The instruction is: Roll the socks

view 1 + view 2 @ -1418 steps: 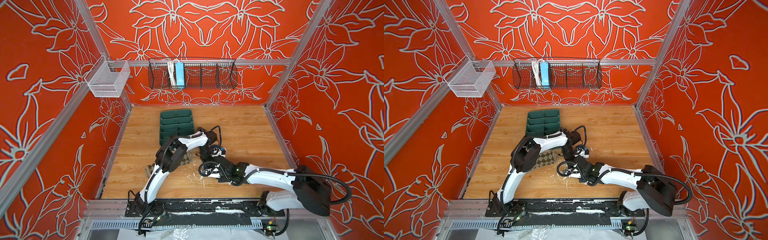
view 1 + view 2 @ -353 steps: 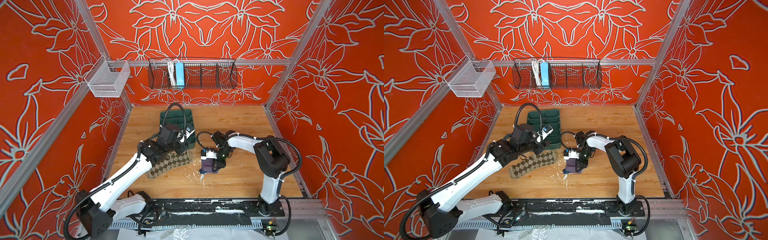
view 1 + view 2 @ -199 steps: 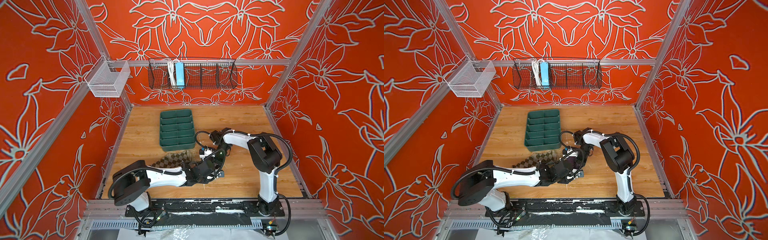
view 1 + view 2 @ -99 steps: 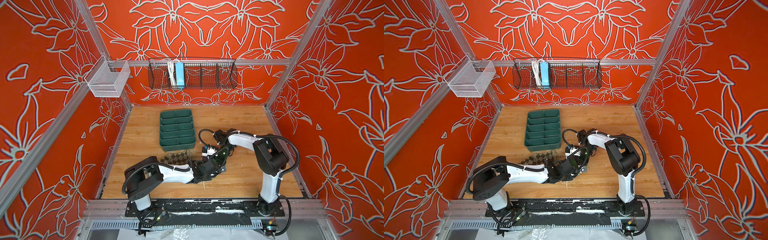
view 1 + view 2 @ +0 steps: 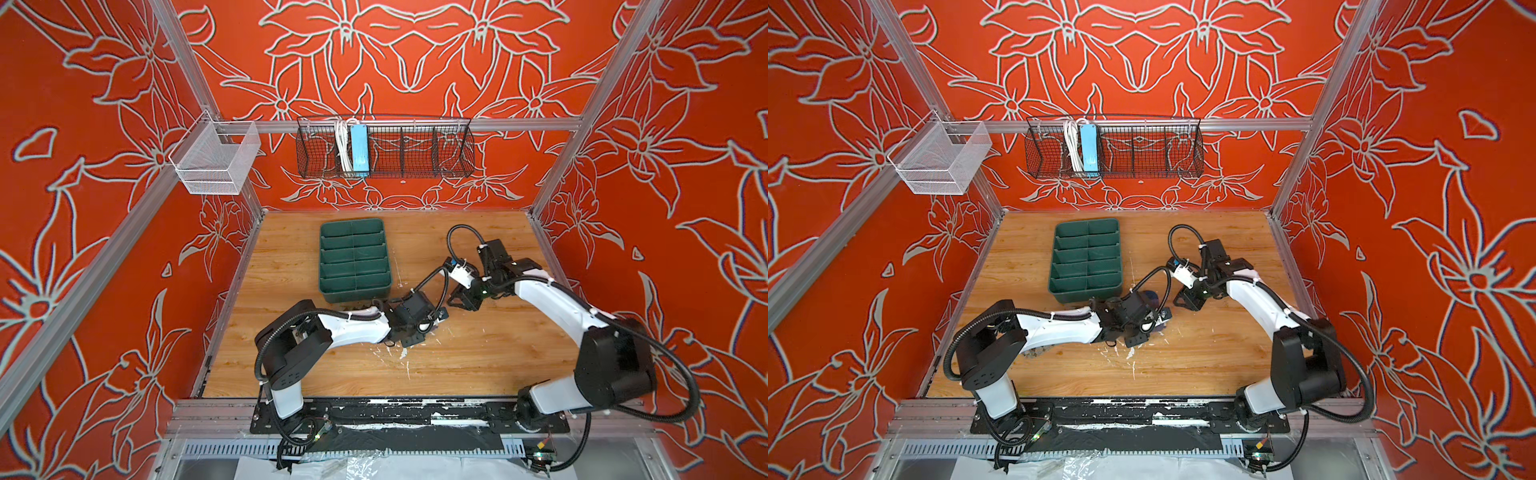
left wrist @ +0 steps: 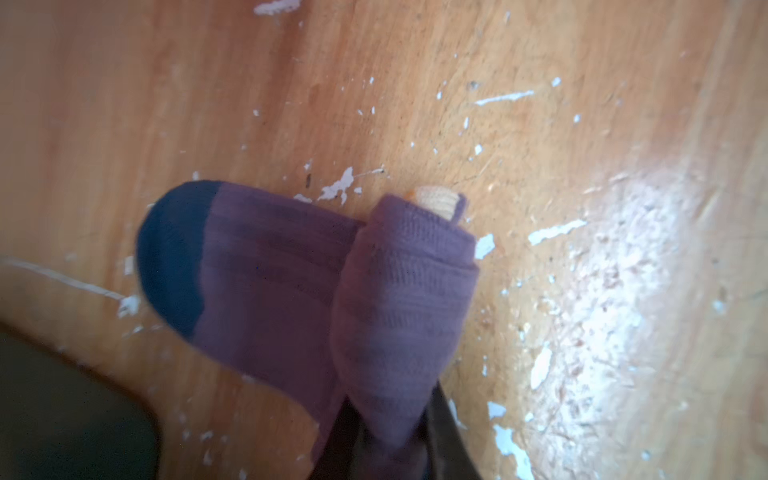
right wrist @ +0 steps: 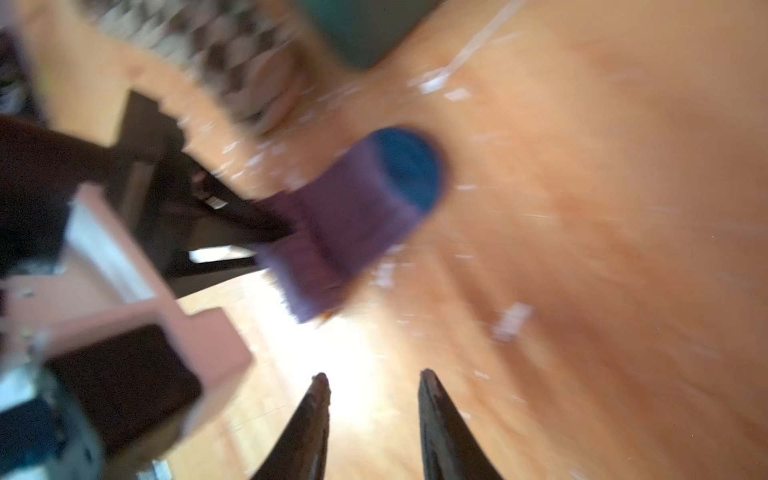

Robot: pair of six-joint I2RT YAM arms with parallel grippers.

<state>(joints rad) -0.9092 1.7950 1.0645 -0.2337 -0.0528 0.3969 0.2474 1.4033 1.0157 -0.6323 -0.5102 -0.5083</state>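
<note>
Landmark: the green tray [image 5: 355, 291], split into compartments, on the wooden table [image 5: 478, 357].
My left gripper [image 6: 390, 419]: pinching the rolled end of the purple sock [image 6: 282, 286]. My fingers [image 6: 446, 419] squeeze the roll from both sides.
Purple sock: on the table just off the tray's near right corner. It is partly rolled. The blue toe [image 6: 170, 257] lies flat and unrolled, and a bit of mustard cuff [image 6: 436, 201] pokes out of the roll's end.
My right gripper [image 7: 370, 382]: fingers spread, with nothing between them. It hangs to the right of the tray, apart from the purple sock.
Argyle sock [image 7: 216, 45]: blurred in my right wrist view, lying beside a corner of the tray. In both top views my left arm covers nearly all of it.
</note>
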